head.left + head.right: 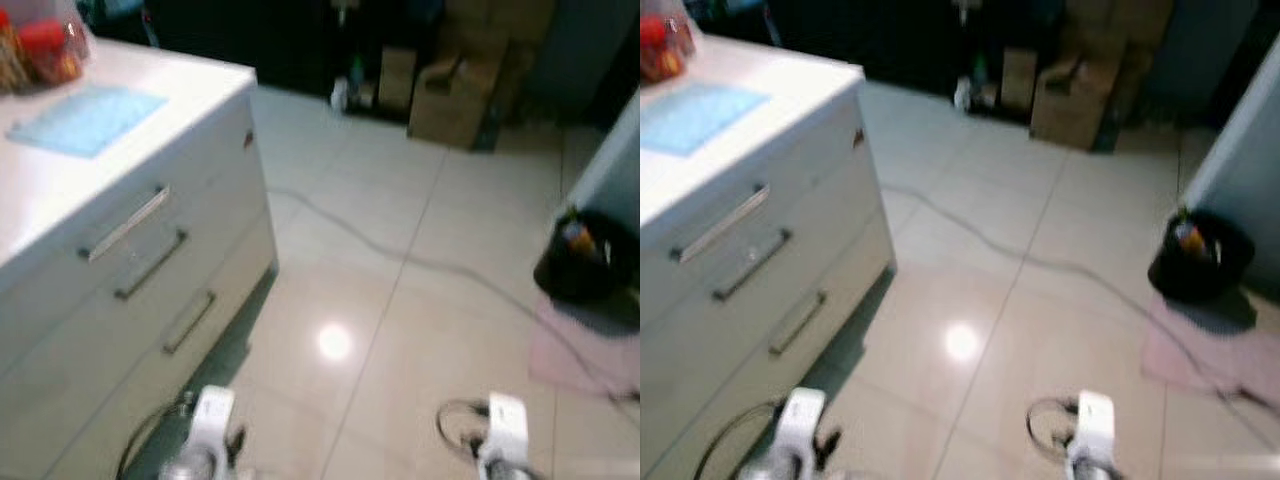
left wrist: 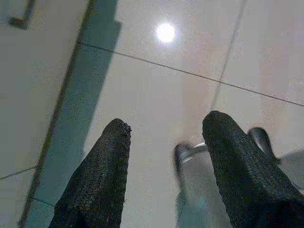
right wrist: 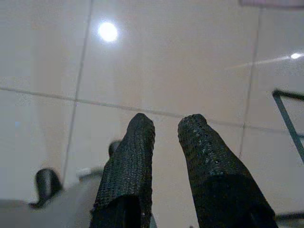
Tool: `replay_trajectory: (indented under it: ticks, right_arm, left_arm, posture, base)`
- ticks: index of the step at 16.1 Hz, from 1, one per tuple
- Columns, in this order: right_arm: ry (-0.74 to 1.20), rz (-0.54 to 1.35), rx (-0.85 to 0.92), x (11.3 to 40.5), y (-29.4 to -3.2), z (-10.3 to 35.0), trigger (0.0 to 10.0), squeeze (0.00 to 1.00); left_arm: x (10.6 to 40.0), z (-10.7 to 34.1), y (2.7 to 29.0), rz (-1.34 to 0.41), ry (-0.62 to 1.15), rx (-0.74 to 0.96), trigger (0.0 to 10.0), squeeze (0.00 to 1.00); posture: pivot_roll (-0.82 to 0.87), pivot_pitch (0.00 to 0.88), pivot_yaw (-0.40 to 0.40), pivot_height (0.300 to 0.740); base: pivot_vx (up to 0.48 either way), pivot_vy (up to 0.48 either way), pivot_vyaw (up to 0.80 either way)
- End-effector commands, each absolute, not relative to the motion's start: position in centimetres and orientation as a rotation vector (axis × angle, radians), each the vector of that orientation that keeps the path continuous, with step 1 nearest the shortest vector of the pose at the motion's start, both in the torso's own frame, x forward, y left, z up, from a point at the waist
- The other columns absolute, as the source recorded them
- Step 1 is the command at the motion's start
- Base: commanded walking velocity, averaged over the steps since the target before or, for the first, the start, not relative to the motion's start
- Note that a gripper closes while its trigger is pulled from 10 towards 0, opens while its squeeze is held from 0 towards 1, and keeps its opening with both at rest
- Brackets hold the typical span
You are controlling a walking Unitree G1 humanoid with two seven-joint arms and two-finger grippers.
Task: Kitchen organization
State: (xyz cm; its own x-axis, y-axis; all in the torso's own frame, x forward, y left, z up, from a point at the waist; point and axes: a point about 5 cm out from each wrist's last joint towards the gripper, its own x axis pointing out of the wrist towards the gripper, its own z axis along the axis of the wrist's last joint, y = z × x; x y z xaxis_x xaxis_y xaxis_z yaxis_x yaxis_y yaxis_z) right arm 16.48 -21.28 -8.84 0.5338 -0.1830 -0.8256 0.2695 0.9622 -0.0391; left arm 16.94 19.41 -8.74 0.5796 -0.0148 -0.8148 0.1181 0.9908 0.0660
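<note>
We are looking down at a pale tiled floor (image 1: 400,330) in a kitchen, picture slightly blurred. A white drawer cabinet (image 1: 150,290) is standing on our left, three drawers with long bar handles, the top handle (image 1: 125,224) catching light. On its white countertop (image 1: 60,170) a light blue cloth (image 1: 88,118) is lying flat, and behind it, at the far edge, a clear bag of red and orange items (image 1: 40,45) is sitting; contents too blurred to name.

A thin grey cable (image 1: 400,255) is running across the tiles from the cabinet side toward the right. On the right a black bin (image 1: 585,258) with something orange inside is standing next to a pale wall, just behind a pink mat (image 1: 590,350). At the far wall, brown cardboard boxes (image 1: 455,90) are stacked in shadow.

Both arms are hanging low at the bottom edge of the head views, left arm (image 1: 205,435) near the cabinet base, right arm (image 1: 505,435) over open tile.

The left gripper (image 2: 164,133) is pointing at the floor, fingers spread wide, nothing between them. The right gripper (image 3: 166,126) is also pointing at bare tile, its fingers close together with a narrow gap, holding nothing. A ceiling light is reflecting as a bright spot (image 1: 334,342) on the tiles.
</note>
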Motion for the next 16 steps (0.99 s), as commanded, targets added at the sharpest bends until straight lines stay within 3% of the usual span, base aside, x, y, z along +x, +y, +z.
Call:
replay_trajectory:
  ticks: [1, 4, 9, 16]
  right_arm:
    - [0.980, -0.259, 0.125, 16.62, -20.34, -8.97, 10.0, 0.00]
    - [0.977, -0.263, 0.128, 16.69, -20.37, -8.93, 10.0, 0.00]
    - [0.969, -0.269, 0.129, 16.80, -20.40, -8.87, 10.0, 0.00]
    - [0.972, -0.314, 0.136, 16.64, -20.89, -8.87, 10.0, 0.00]
  left_arm:
    - [16.55, -8.77, 20.46, -0.058, 0.966, 0.141, 10.0, 0.00]
    - [16.63, -8.73, 20.48, -0.062, 0.966, 0.148, 10.0, 0.00]
    - [16.59, -8.73, 20.62, -0.063, 0.969, 0.158, 10.0, 0.00]
    - [16.65, -8.72, 20.66, -0.057, 0.972, 0.166, 10.0, 0.00]
  posture:
    - [0.07, 0.075, 0.037, 0.740]
    - [0.07, 0.072, 0.038, 0.740]
    - [0.06, 0.065, 0.039, 0.740]
    - [0.06, 0.061, 0.040, 0.740]
  base:
    - [0.405, 0.000, -0.74]
    - [0.404, 0.000, -0.73]
    - [0.394, 0.000, 0.00]
    - [0.000, 0.000, 0.00]
